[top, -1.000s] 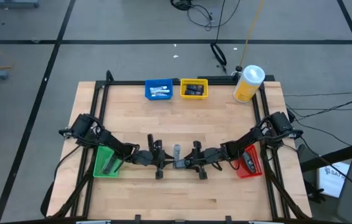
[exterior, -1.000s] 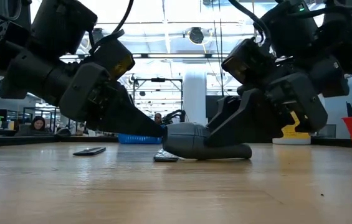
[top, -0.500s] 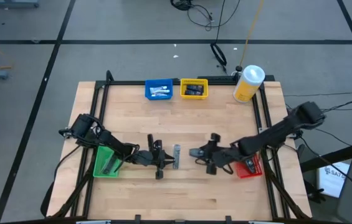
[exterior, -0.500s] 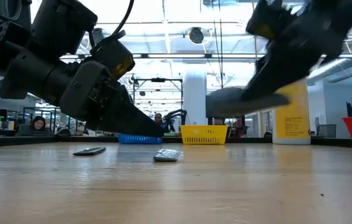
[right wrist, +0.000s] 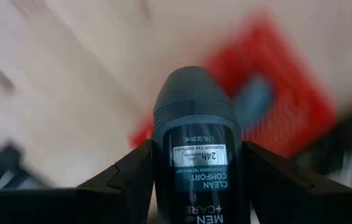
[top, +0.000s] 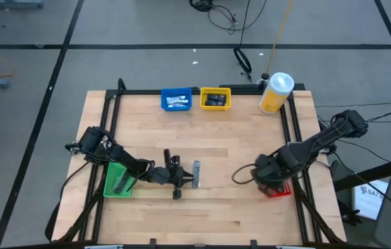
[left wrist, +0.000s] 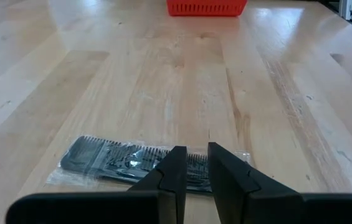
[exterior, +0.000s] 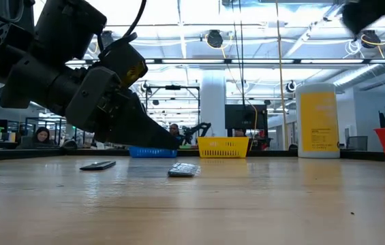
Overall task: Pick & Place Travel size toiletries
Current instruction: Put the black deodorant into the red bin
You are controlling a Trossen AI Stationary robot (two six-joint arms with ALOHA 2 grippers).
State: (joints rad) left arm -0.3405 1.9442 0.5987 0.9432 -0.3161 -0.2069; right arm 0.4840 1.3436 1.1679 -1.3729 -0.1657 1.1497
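My right gripper [right wrist: 194, 163] points down over the red bin [top: 279, 188] at the table's right and is shut on a dark grey deodorant stick [right wrist: 193, 112]. In the high view this gripper [top: 267, 174] sits at the bin's left rim. A black comb in a clear wrapper [left wrist: 139, 163] lies flat on the table's middle [top: 196, 171]. My left gripper [left wrist: 195, 167] hovers just left of it and a little above it, its fingers a narrow gap apart with nothing between them. A flat dark item [exterior: 97, 165] lies on the table under the left arm. My right gripper pinches the stick's body by its two opposite sides [right wrist: 162, 163] between the two fingers. The fingers come from above, along the stick. It hangs upright and clear of everything, its rounded end [right wrist: 191, 87] pointing down toward the red bin [right wrist: 288, 118].
A blue bin [top: 176, 99] and a yellow bin [top: 215, 98], each holding small items, stand at the far edge. A tall yellow canister with a white lid [top: 275, 93] stands at the far right. A green bin [top: 117, 180] sits under the left arm.
My right gripper has lifted the deodorant stick off the table's middle, where it lay on its side, and carried it up and toward the right edge to above the red bin. The gripper has turned from near level to pointing down. The comb stays in place.
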